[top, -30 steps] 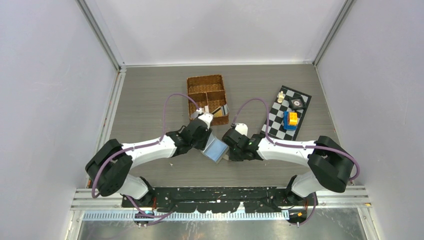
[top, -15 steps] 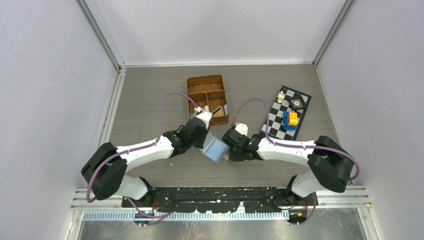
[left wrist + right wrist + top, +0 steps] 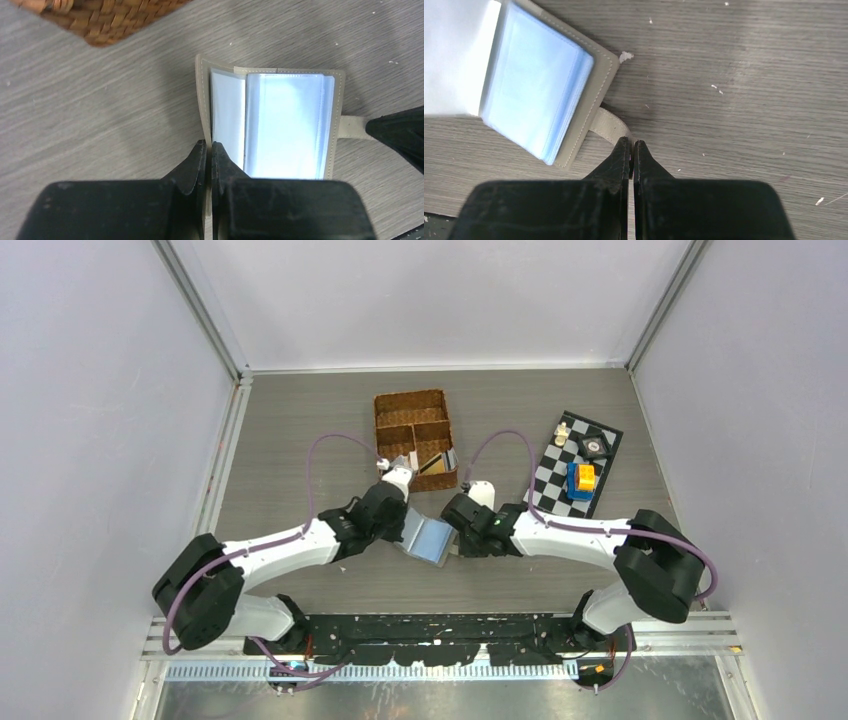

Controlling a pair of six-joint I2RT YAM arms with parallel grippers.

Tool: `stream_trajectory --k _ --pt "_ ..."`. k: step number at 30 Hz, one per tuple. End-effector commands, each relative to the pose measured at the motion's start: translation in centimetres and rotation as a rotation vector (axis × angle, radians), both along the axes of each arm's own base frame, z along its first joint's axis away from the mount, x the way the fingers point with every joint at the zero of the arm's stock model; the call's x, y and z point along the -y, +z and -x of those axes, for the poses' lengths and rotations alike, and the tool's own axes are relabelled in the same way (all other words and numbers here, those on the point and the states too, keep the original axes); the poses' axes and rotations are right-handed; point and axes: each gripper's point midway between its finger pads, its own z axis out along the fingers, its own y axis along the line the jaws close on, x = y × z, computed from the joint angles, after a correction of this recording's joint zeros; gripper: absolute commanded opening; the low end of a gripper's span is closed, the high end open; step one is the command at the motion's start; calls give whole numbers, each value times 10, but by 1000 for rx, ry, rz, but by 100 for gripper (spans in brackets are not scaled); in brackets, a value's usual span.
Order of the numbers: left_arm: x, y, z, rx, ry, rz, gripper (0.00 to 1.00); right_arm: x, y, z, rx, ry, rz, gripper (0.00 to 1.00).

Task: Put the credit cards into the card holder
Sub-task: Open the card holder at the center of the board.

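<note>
my left gripper (image 3: pixel 209 151): fingers together, pinching left cover edge of card holder (image 3: pixel 292 125). my right gripper (image 3: pixel 631 149): fingers together, nipping snap tab (image 3: pixel 610 125) on holder's opposite side. holder lies open on table (image 3: pixel 300 440) between both grippers, clear blue sleeves (image 3: pixel 536 85) facing up. credit cards (image 3: pixel 437 459) lie in near end of wicker basket (image 3: pixel 408 408), just beyond holder.
</note>
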Motion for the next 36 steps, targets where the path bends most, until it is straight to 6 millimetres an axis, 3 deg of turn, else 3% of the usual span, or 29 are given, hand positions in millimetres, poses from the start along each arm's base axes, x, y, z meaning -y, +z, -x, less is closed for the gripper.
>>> stream_trajectory --k 1,7,11,17,22,25,30,36 --pt "-10 -9 19 -67 80 65 0 8 13 -27 74 -29 48 0" --pt "-12 -20 37 -134 153 188 0 19 8 -48 59 -60 50 0" --pt "-14 -22 42 -141 187 236 0 15 15 -48 49 -50 7 1" --pt "-14 -15 42 -134 213 287 0 8 46 -35 51 -35 -111 26" --pt "-14 -10 42 -128 220 313 0 -1 77 -27 84 -26 -228 37" --pt "-14 -8 42 -124 222 316 0 -19 89 -19 68 11 -329 41" --pt "-15 -7 42 -123 224 317 0 -48 93 -14 29 30 -450 39" --pt "-16 -7 44 -126 225 319 0 -64 71 -13 -34 18 -482 29"
